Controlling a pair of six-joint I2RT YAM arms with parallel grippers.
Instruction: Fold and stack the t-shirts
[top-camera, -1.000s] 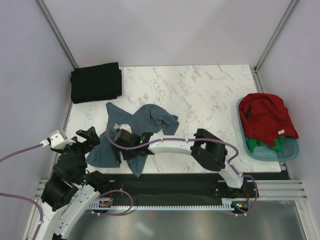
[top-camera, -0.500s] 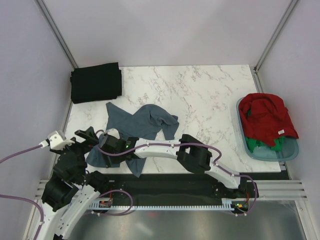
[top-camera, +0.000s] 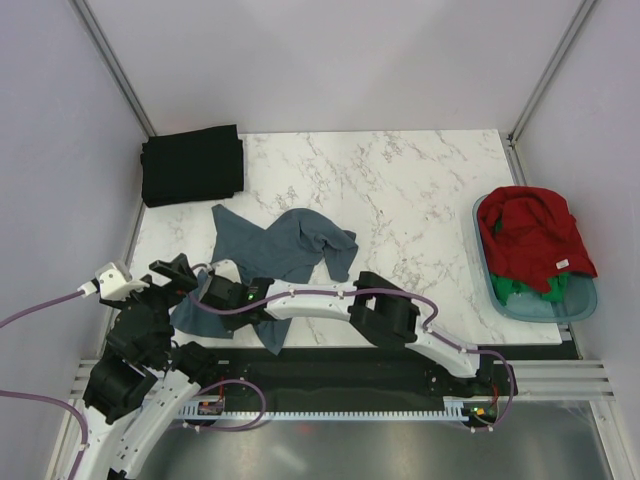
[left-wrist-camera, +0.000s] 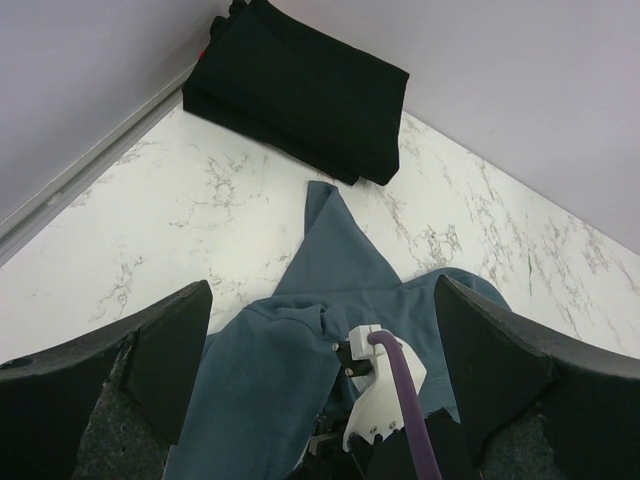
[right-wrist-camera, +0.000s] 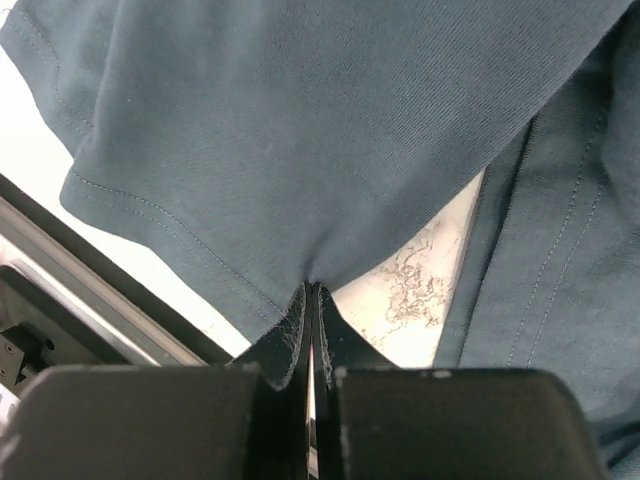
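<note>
A: Where is the right end effector (right-wrist-camera: 311, 292)?

B: It is low at the near left of the white marbled tabletop (top-camera: 400, 180). Its fingers are pressed together on a fold of the slate blue-grey cloth t-shirt (top-camera: 290, 245), pinching the fabric close to a stitched hem.

A: And the left end effector (left-wrist-camera: 322, 290)?

B: It is spread wide and grips nothing, just left of that pinch, near the shirt's left edge.

A: How does the shirt lie?

B: It is unfolded and rumpled, reaching from the near edge toward the middle, with one flap pointing far-left.

A: What is beyond it?

B: A black cloth t-shirt (top-camera: 192, 165), folded into a neat rectangle, sits in the far left corner. At the right edge, a pale blue plastic tub (top-camera: 590, 300) holds a heaped red t-shirt (top-camera: 530, 235) over a green t-shirt (top-camera: 510, 290).
</note>
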